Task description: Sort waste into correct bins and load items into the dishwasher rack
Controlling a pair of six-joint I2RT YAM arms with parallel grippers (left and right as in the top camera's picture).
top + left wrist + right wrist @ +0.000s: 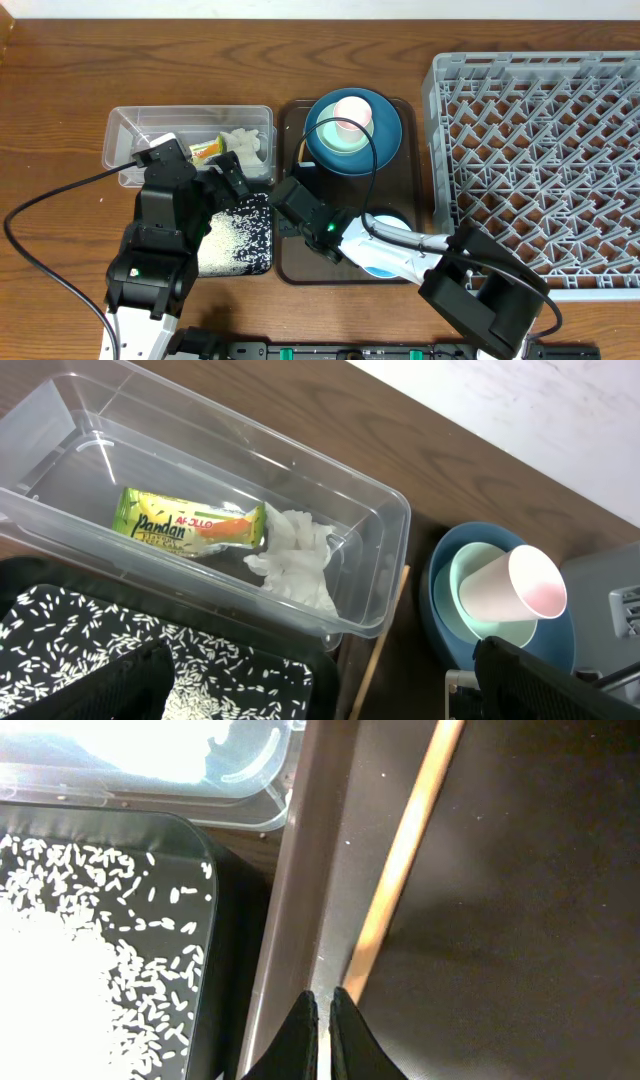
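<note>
Setting: a robot test bench, laid out as a dish-clearing station.

Indicators:
- Two robot arms, the left arm point(160, 240) and the right arm point(400, 255), reach in from the near edge of a wooden desk point(60, 100).
- A black cable point(40, 210) loops loose across the desk.
- A grey dishwasher rack point(540, 150) stands directly on the desk, beside a brown serving tray point(300, 268) carrying a dark-blue plate point(385, 140).
- A clear tub point(125, 140) and a black bin point(262, 235) sit side by side. The bin holds rice grains point(225, 240).
- A plain pale wall point(520, 400) borders the far edge of the desk.
</note>
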